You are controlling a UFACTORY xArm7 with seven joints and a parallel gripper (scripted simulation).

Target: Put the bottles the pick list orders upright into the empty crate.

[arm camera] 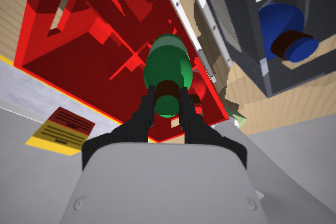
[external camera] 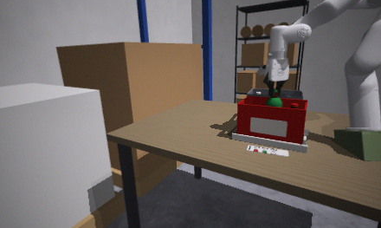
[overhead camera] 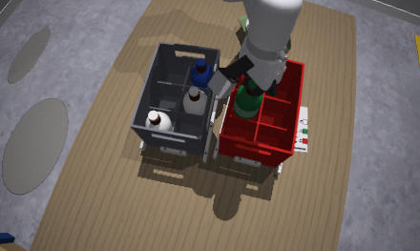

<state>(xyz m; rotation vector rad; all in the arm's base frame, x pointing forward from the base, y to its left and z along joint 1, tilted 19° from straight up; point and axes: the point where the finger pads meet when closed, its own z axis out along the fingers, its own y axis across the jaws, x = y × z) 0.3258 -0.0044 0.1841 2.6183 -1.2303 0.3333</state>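
My gripper (overhead camera: 253, 85) (external camera: 275, 94) (arm camera: 167, 95) is shut on the neck of a green bottle (overhead camera: 247, 102) (external camera: 274, 102) (arm camera: 166, 65). The bottle's body is down inside the red crate (overhead camera: 258, 150) (external camera: 299, 125) (arm camera: 65, 82); whether its base touches the crate floor is hidden. A red bottle (external camera: 294, 105) (arm camera: 198, 86) is beside it in the same crate. The grey crate (overhead camera: 143, 94) (arm camera: 290, 80) holds a blue bottle (overhead camera: 200, 75) (arm camera: 281, 22), a greyish bottle (overhead camera: 195, 103) and a white bottle (overhead camera: 159, 123). The pick list (overhead camera: 304, 116) (external camera: 281, 153) shows red, green and white marks; its counts are too small to read.
Both crates stand side by side on the wooden table (overhead camera: 143, 217) (external camera: 173, 127), with a narrow gap between them. Crate walls and dividers stand close around the held bottle. A green block (external camera: 371, 146) is at the robot's base. Large boxes (external camera: 164, 84) stand beyond the table.
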